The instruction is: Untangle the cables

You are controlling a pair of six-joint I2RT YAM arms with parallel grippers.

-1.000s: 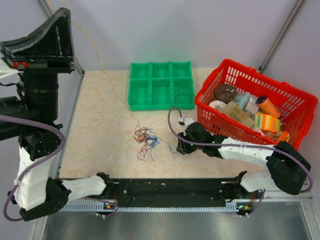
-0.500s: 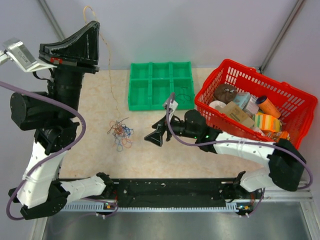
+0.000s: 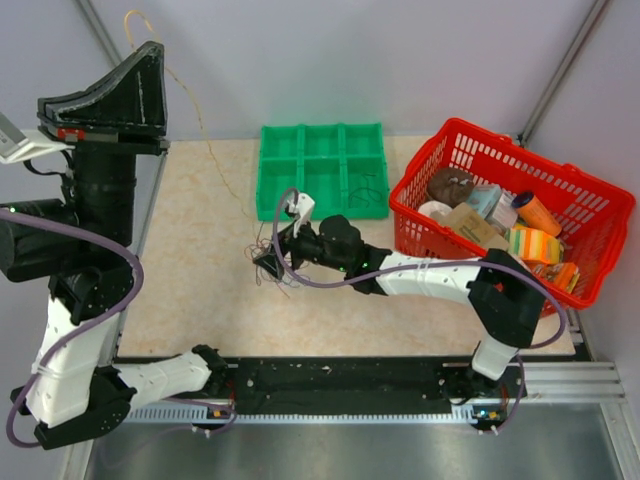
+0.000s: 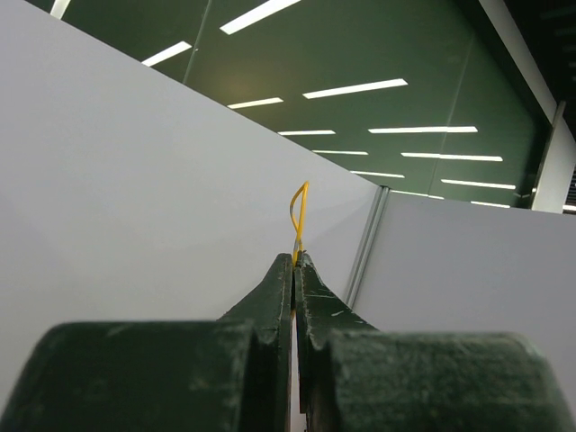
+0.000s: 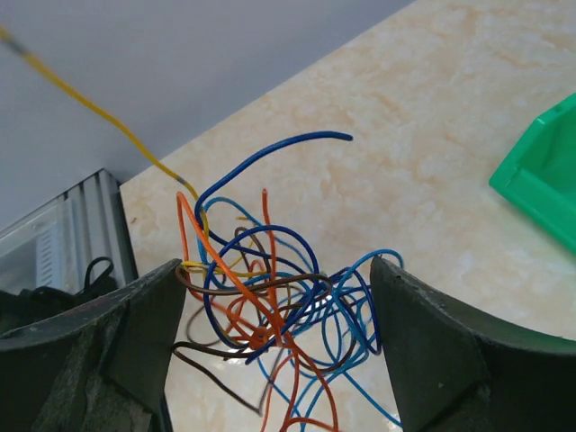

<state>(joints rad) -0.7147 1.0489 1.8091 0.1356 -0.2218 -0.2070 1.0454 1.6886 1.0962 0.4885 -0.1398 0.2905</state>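
Note:
The cables are a small tangle (image 3: 266, 262) of thin blue, orange, brown and yellow wires just above the table, left of centre. My right gripper (image 3: 272, 262) is open around it. In the right wrist view the tangle (image 5: 270, 297) hangs between the two spread fingers (image 5: 117, 342), touching neither clearly. A yellow strand (image 3: 215, 160) runs from the tangle up to my left gripper (image 3: 152, 48), which is raised high at the far left. In the left wrist view the left gripper (image 4: 295, 259) is shut on the yellow strand (image 4: 299, 211), whose loop sticks out past the tips.
A green compartment tray (image 3: 322, 170) stands at the back centre; its corner shows in the right wrist view (image 5: 540, 180). A red basket (image 3: 440, 140) full of packages stands at the right. Metal frame posts rise at both back corners.
The right gripper has moved left from near the basket and now has its open jaws around the tangle. The left arm swung right, then back left, and the tangle shifted along the table.

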